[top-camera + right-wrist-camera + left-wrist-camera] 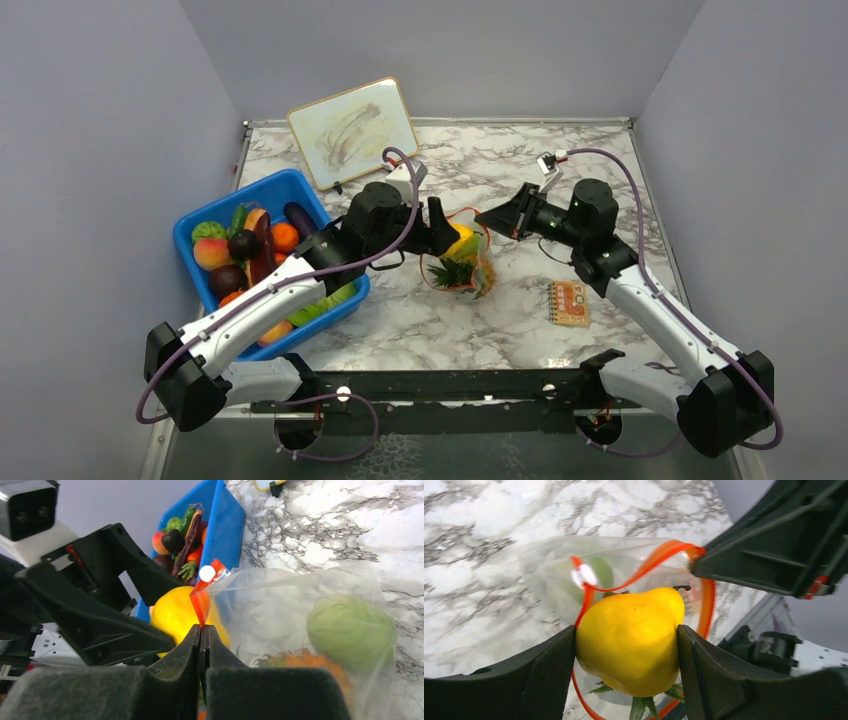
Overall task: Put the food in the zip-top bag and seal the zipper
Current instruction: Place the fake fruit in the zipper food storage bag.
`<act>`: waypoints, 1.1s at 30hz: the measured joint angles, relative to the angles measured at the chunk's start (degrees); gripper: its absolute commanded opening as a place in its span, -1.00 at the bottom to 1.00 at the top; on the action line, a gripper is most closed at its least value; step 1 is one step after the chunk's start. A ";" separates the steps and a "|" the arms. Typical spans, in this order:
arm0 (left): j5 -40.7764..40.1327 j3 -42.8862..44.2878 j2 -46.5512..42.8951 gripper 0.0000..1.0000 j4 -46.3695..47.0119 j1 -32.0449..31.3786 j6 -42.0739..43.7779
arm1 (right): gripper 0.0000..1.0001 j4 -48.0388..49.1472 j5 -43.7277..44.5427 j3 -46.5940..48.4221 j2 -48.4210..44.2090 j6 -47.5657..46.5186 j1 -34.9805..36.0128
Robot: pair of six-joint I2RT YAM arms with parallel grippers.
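My left gripper [626, 628] is shut on a yellow pear-shaped piece of food [629, 640] and holds it over the open mouth of the zip-top bag [468, 278]. The zipper [659, 555] curves round the fruit as an orange-red loop, its white slider [584, 575] to the left. My right gripper [201, 629] is shut on the zipper [201, 605] at the rim and keeps that side up. Inside the clear bag [270, 610] lie a green round food [350, 630] and an orange one [305, 662] with spiky green leaves.
A blue tub [190, 225] with several more toy fruits stands left of the bag, under my left arm. A whiteboard [352, 130] leans at the back. A small orange card [569, 302] lies on the marble table right of the bag.
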 measured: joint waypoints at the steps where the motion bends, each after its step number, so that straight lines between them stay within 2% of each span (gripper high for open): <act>1: -1.18 -0.02 0.04 -0.48 -1.16 -0.15 0.35 | -0.98 0.02 -0.02 0.00 -0.04 0.11 0.04; 6: -5.42 -0.07 0.87 -0.45 -4.46 -0.17 1.60 | -0.98 0.44 -0.39 0.00 -0.26 0.31 0.17; 8: -6.40 -0.07 1.40 -0.35 -4.72 -0.17 1.73 | -0.98 0.42 -0.59 0.00 -0.24 0.39 0.42; 11: -7.56 0.22 2.40 -0.09 -4.92 -0.22 1.75 | -0.98 0.48 -0.68 0.00 -0.24 0.46 0.68; 15: -8.37 0.96 3.34 0.43 -4.87 -0.20 1.66 | -0.98 0.50 -0.72 0.00 -0.24 0.66 1.20; 19: -7.67 0.98 3.32 0.73 -3.39 -0.20 1.44 | -0.98 0.50 -0.76 0.00 -0.24 0.72 1.44; 21: -6.73 0.57 2.91 0.97 -1.42 -0.20 1.38 | -0.98 0.50 -0.79 0.00 -0.24 0.74 1.55; 30: -3.26 -2.71 -2.29 0.92 5.14 -0.20 1.75 | -0.98 0.74 -0.83 0.00 -0.26 0.76 1.66; 33: -3.39 -2.71 -2.69 0.83 5.03 -0.20 2.56 | -0.98 0.79 -0.85 0.00 -0.26 0.79 1.66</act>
